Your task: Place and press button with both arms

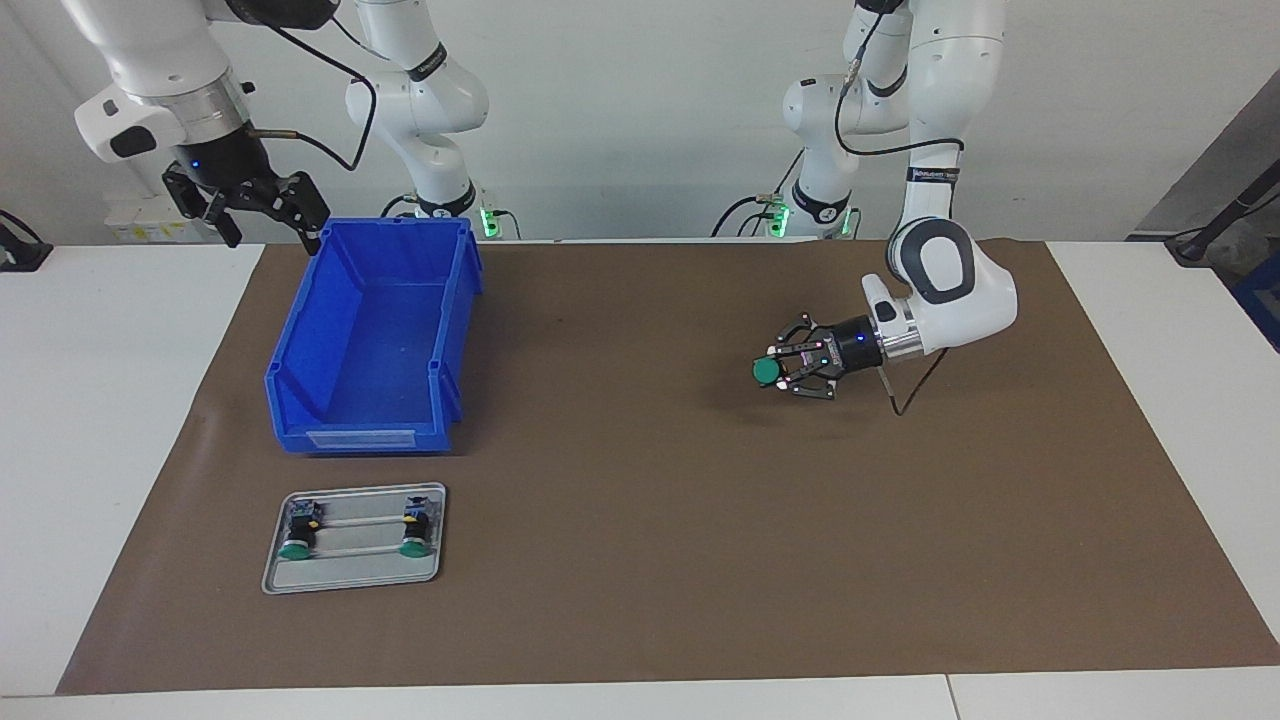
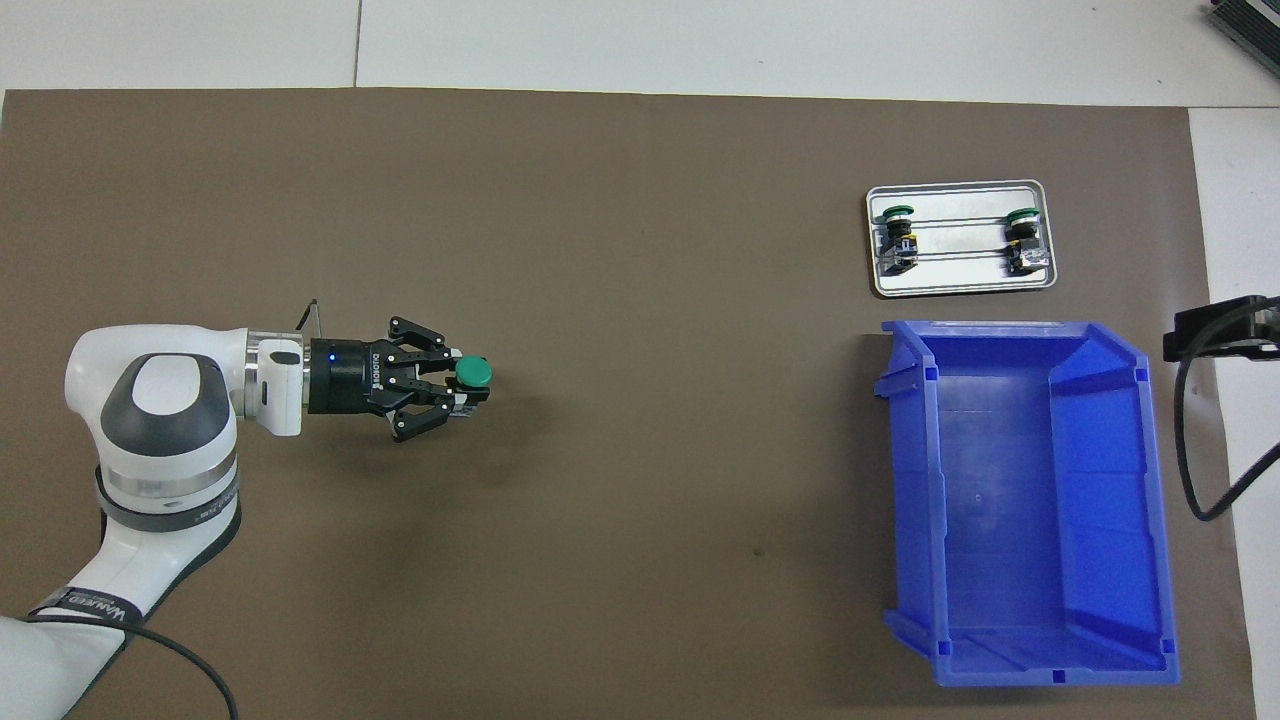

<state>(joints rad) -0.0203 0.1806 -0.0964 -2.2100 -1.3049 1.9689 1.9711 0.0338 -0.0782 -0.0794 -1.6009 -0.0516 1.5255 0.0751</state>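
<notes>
- The left pincer (image 1: 785,371) is pinching the button (image 1: 767,372) by its black body, held roughly upright low over the brown mat (image 1: 640,560), right of centre in the facing view; the green cap is pointing up.
- The right pincer (image 1: 262,208) is waiting spread wide at the upper left, over the corner of the blue bin (image 1: 370,400).
- Two more buttons are lying in the metal tray (image 1: 352,583) at the lower left.
- The placing step seems to be in hand: next, setting the button steady on the surface, then bringing the right pincer across to press the cap.
</notes>
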